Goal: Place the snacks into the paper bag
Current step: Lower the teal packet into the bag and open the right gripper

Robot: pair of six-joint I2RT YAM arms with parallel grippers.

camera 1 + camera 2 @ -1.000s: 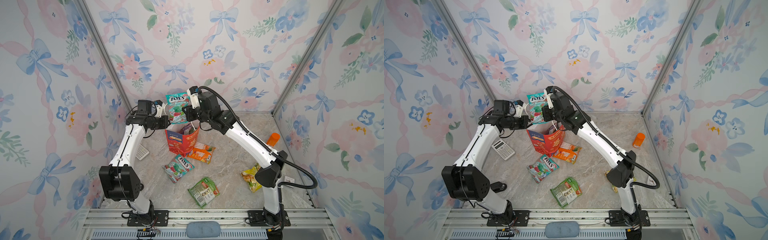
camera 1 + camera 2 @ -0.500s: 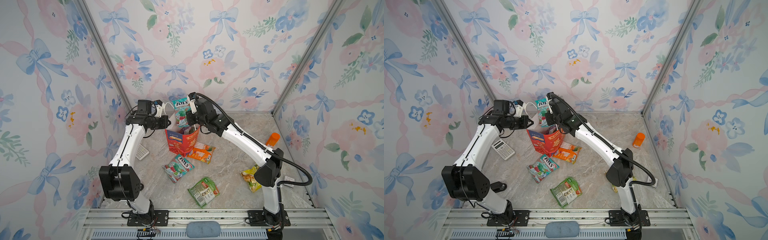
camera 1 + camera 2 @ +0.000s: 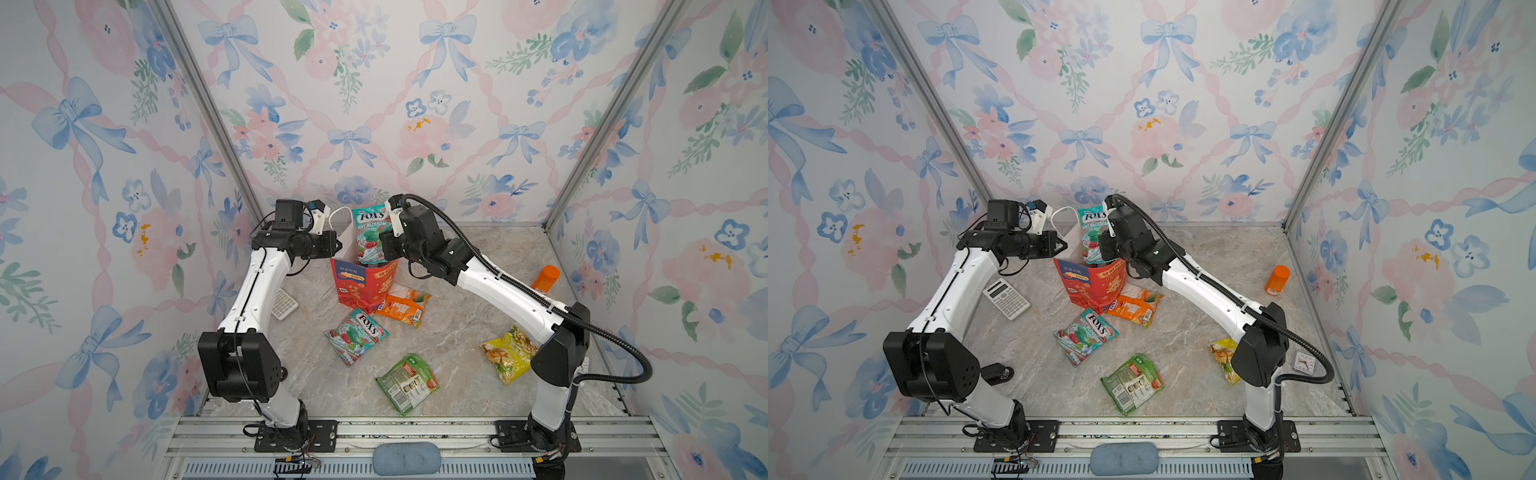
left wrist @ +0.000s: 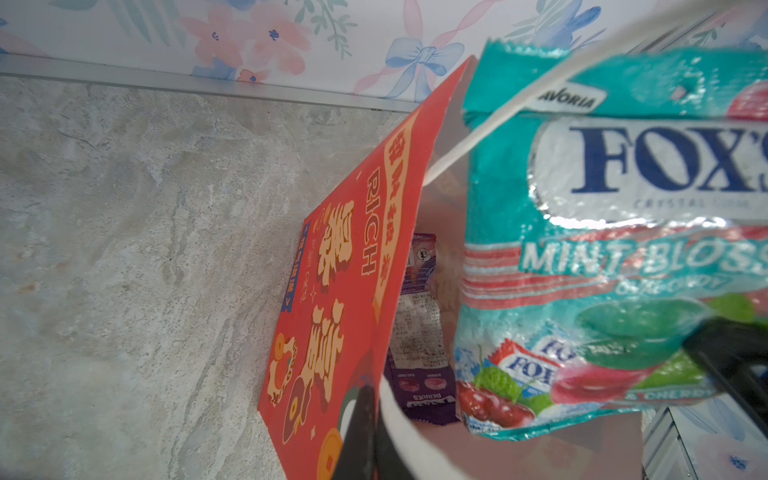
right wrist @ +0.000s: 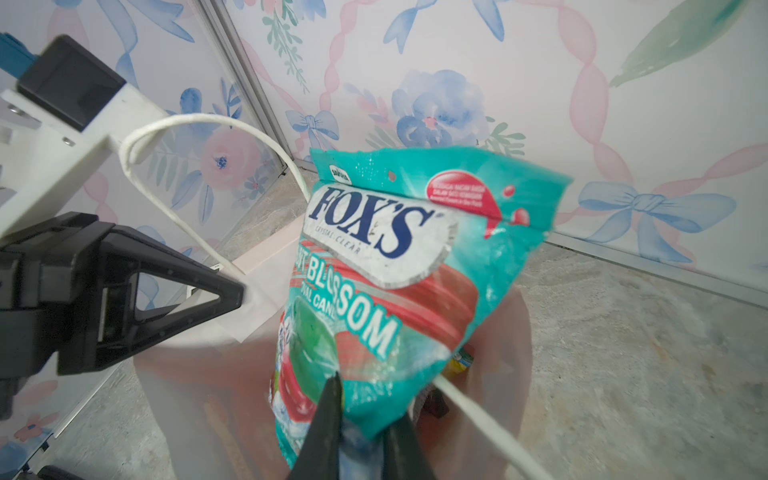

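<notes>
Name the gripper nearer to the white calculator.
Left. The left gripper clamps the paper bag's rim on the calculator's side; the right gripper holds a teal packet across the bag.

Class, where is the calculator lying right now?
In both top views the calculator lies flat on the left of the table, beside the left arm and left of the red bag.

soft, even, bright light fills both top views, with faint shadows on the table. in the left wrist view the teal packet glints and blurs close up; the white cord is out of focus.
</notes>
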